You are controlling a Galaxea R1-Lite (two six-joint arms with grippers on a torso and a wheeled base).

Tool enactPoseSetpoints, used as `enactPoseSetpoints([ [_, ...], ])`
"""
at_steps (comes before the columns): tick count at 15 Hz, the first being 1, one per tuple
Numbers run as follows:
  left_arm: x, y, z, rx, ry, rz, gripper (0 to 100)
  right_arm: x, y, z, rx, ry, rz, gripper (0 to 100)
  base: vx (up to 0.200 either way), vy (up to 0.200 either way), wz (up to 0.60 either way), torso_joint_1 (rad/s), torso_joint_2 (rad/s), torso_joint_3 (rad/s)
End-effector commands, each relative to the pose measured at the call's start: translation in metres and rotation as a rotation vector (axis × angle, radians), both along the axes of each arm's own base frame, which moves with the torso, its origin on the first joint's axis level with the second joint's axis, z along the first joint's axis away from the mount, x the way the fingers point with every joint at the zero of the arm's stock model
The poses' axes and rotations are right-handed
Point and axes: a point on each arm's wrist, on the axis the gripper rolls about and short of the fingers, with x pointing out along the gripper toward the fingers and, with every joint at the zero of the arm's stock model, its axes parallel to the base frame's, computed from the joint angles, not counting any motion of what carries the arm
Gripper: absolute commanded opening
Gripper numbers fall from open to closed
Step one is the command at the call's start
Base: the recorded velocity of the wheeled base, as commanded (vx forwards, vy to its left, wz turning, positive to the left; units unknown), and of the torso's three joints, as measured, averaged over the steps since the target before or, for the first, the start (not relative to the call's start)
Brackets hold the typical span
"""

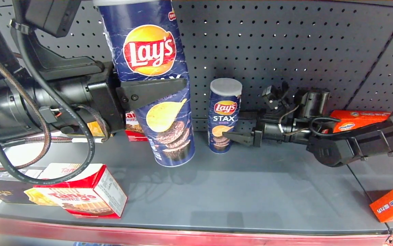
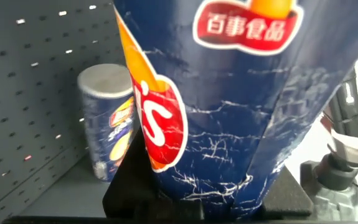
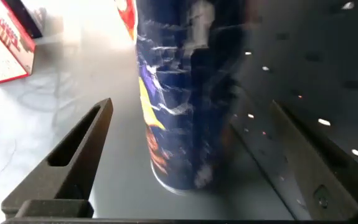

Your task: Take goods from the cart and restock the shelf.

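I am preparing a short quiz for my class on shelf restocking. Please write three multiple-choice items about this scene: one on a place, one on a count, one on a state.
1. Where does the small can stand?
A. at the back of the shelf, near the pegboard wall
B. at the front edge
C. on the floor

2. How many blue chip cans are there?
A. one
B. two
C. four

3. How is the right pincer?
A. shut, with nothing in it
B. open, one finger on each side of the small can
C. shut on the small can

Answers:
1 A, it stands upright close to the perforated wall.
2 B, there is the small can and the large can held in the left pincer.
3 B, the right wrist view shows a gap between each finger and the can.
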Motion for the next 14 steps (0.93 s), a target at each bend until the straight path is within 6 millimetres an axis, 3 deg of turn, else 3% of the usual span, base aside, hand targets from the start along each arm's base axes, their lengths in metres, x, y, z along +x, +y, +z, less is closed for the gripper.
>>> enactPoseSetpoints([
  [1, 0.002, 0.003, -0.001, 0.001, 0.002, 0.015, 0, 0.008, 0.011, -0.013, -0.007, 0.017, 0.017, 100, 0.0, 0.0, 0.0, 0.0, 0.0, 0.0],
  [6, 0.003, 0.003, -0.001, 0.003, 0.004, 0.005, 0, 0.021, 0.019, -0.027, -0.005, 0.036, 0.097, 100, 0.0, 0.0, 0.0, 0.0, 0.0, 0.0],
  [14, 0.002, 0.004, -0.009, 0.0, 0.01, 0.006, 0, 0.032, 0.018, -0.005, 0.016, 0.051, 0.154, 100, 0.0, 0.0, 0.0, 0.0, 0.0, 0.0],
])
